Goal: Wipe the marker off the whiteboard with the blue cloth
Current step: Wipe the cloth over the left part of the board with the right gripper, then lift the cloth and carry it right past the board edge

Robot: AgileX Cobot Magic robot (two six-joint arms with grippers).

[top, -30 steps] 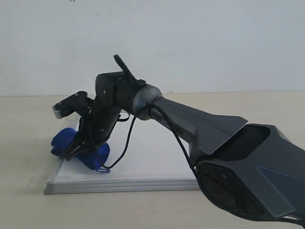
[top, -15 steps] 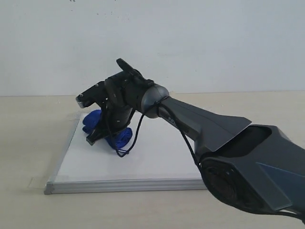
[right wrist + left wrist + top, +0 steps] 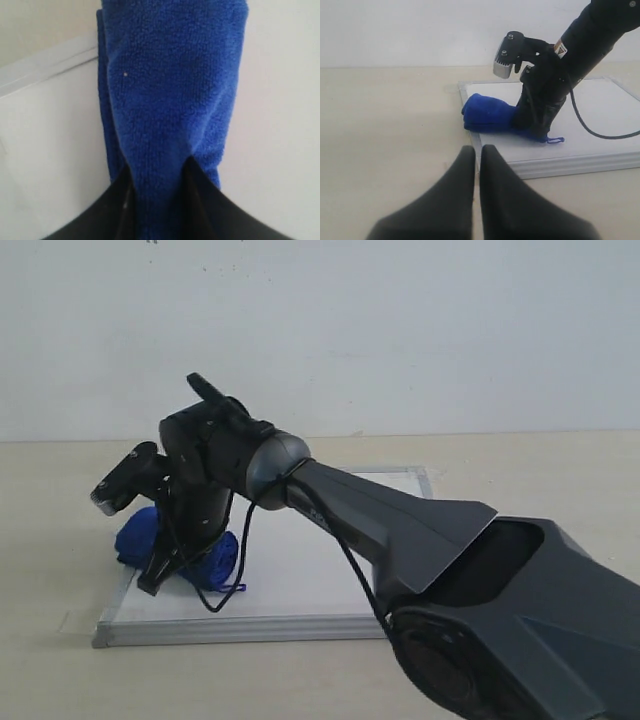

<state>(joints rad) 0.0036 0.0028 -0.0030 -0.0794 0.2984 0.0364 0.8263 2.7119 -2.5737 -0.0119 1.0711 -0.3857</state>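
The white whiteboard with a silver-grey frame lies flat on the beige table. My right gripper reaches across to the board's left edge, shut on the rolled blue cloth, which presses on the board there. In the right wrist view the blue cloth fills the space between the black fingers. The left wrist view shows the blue cloth on the whiteboard near its corner. My left gripper hovers shut and empty over the table short of the board. No red marker line shows.
A black cable loops from the right arm over the board. A blue thread loop trails from the cloth. A pale wall stands behind the table. The right arm's bulky base fills the lower right.
My right gripper, holding the cloth, swept from the board's front left toward its back, then returned forward and left to the left edge. The left gripper's earlier state is not shown.
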